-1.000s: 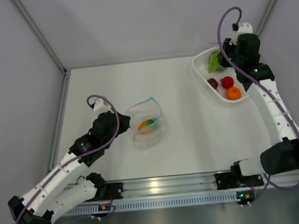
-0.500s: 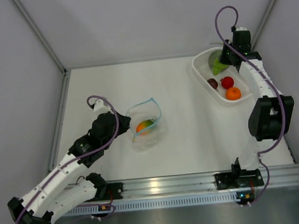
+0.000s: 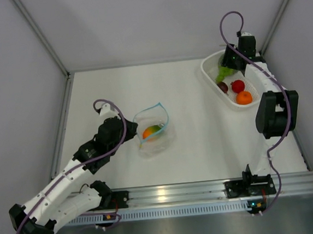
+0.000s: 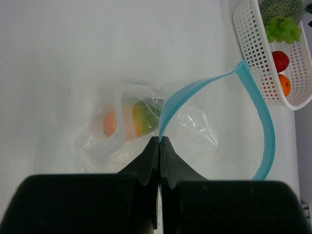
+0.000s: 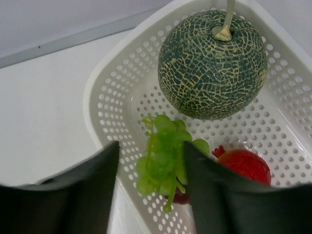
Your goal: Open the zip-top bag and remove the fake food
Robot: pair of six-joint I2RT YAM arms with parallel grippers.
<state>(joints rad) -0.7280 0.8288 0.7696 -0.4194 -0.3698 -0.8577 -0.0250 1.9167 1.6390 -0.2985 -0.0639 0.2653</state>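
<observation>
The zip-top bag (image 3: 155,129) lies mid-table, its mouth open in a loop of light blue zip strip (image 4: 263,122). My left gripper (image 4: 160,139) is shut on the strip at the bag's near edge. Inside the bag lies a green-orange piece (image 4: 144,117). My right gripper (image 5: 151,144) stands open over the white basket (image 3: 209,66), a green grape bunch (image 5: 163,161) loose between its fingers. In the basket lie the melon (image 5: 212,63), a red ball (image 3: 238,86), an orange ball (image 3: 244,98) and a dark red piece (image 3: 222,87).
The basket stands at the table's far right, close to the right wall. Grey walls close in the table on the left, back and right. The right arm stands folded up tall at the right edge (image 3: 275,112).
The right arm has lowered its gripper over the basket's far end. Its jaws have spread apart around the grape bunch. The left arm and bag have hardly moved.
</observation>
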